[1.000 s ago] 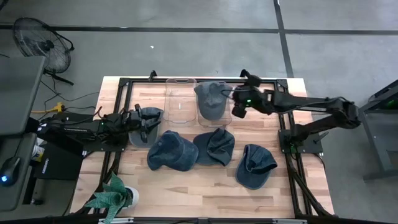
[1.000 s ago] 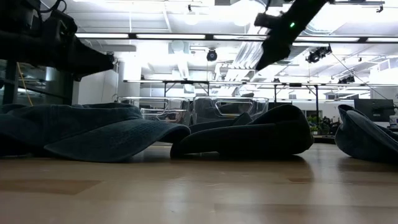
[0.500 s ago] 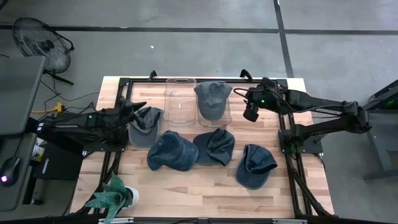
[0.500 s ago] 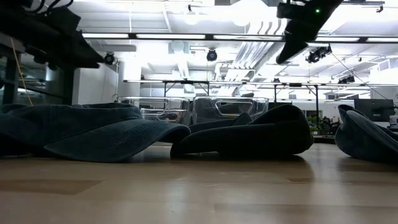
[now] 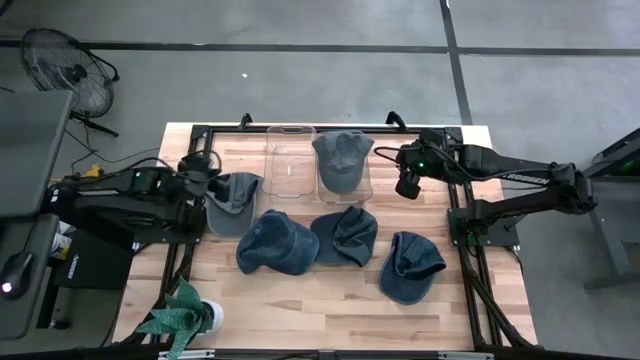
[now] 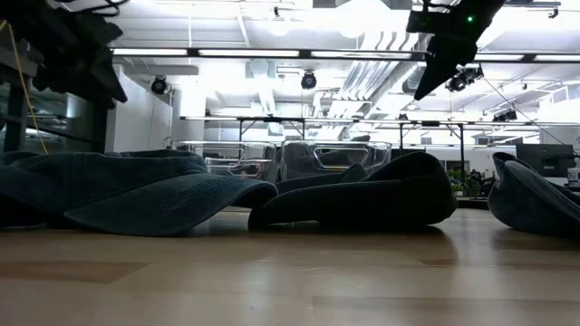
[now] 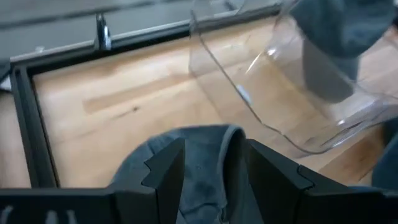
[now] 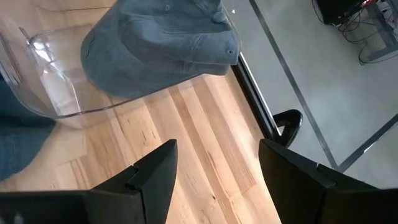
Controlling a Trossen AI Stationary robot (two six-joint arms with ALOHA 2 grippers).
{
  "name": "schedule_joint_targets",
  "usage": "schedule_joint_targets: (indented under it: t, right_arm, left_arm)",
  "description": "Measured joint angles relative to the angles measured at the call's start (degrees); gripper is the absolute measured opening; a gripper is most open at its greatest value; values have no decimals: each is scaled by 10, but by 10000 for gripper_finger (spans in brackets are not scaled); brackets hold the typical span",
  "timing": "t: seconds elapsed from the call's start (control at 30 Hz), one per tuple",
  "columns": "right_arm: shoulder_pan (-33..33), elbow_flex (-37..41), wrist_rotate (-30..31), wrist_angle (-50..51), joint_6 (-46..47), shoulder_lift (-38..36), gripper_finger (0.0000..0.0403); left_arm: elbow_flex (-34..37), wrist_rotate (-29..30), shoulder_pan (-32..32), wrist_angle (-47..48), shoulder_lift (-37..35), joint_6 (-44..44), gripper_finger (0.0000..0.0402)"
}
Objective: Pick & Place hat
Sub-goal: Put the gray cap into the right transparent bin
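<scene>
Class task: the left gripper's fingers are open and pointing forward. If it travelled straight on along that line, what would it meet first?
Most likely the hat lying directly ahead of the left gripper, seen between its open fingers. The empty clear bin lies beyond. Depth is uncertain, so whether it would strike or skim the hat is a guess.

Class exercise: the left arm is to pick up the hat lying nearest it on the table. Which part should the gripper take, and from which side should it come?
Take the hat by its near edge, coming from the table's left. In the left wrist view the left gripper is open and that fabric edge rises as a rounded fold between the fingers, so it looks thin enough to pinch. The empty clear bin lies just beyond.
</scene>
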State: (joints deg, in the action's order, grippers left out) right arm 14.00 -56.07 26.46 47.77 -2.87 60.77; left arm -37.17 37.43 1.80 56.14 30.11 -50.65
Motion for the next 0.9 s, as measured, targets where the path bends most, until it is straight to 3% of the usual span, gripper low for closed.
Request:
schedule_joint_targets:
  t: [0.13, 0.23, 0.33, 0.57, 0.73, 0.9]
  right_arm:
    - [0, 0, 0, -4, -6, 0, 220]
    - [0, 0, -1, -12, -13, 0, 220]
    - [0, 0, -3, -16, -21, 0, 220]
    - [0, 0, -16, -17, -27, 0, 220]
    - [0, 0, -15, -11, -34, 0, 220]
    - [0, 0, -14, -9, -36, 0, 220]
  left_arm:
    - [-27, -53, 71, -1, 57, 39, 166]
    - [-55, -128, 155, -6, 96, 118, 166]
    - [-83, -244, 260, -15, 134, 224, 166]
    - [-117, -594, 527, 3, 250, 448, 165]
    - [-120, -642, 637, 35, 356, 479, 165]
    - [-120, -698, 639, 51, 435, 527, 165]
